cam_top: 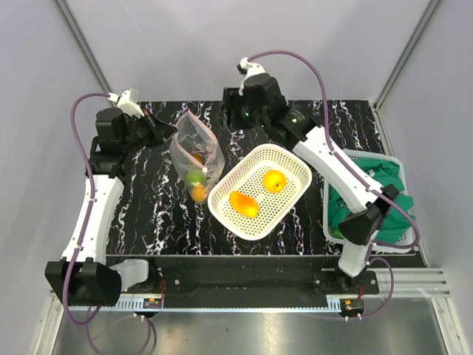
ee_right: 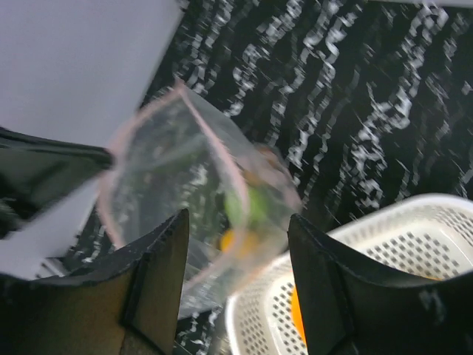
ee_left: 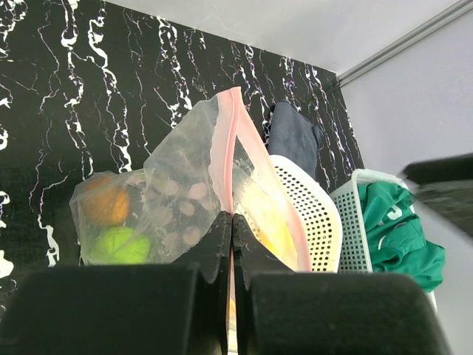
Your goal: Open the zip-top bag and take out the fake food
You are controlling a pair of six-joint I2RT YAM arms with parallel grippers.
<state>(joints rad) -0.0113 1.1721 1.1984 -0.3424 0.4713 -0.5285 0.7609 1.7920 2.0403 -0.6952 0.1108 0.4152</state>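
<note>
Left gripper (ee_left: pixel 232 222): clenched, the 2 fingers (ee_left: pixel 211 248) pressed together on the pink zip strip (ee_left: pixel 225 140) of the zip-top bag (cam_top: pixel 195 151).
Bag relative to the left fingers: it rises straight beyond the tips, with the strip running up and away from them. The clear body bulges to the left of the tips and rests on the black marbled table (cam_top: pixel 148 214).
Right gripper (ee_right: pixel 236 218): released, with its 2 fingers (ee_right: pixel 159 274) standing well apart and nothing pinched between them.
Bag relative to the right fingers: its mouth gapes ahead of the gap between the tips, and the pink rim makes a loop there. Whether either tip touches the plastic cannot be told.
Fake food (cam_top: pixel 196 177): 3 pieces lie inside the bag, 1 green and 2 orange. In the left wrist view they sit low and left of the shut tips.
Food already out: 2 orange-yellow pieces lie in the white mesh basket (cam_top: pixel 284 157), just right of the right fingertips.
Dark blue cloth (ee_left: pixel 292 137): beyond the left tips, to their right, behind the mesh basket.
Green clothing (cam_top: pixel 388 188): in a second basket (cam_top: pixel 329 214), far right of both pairs of fingers.
</note>
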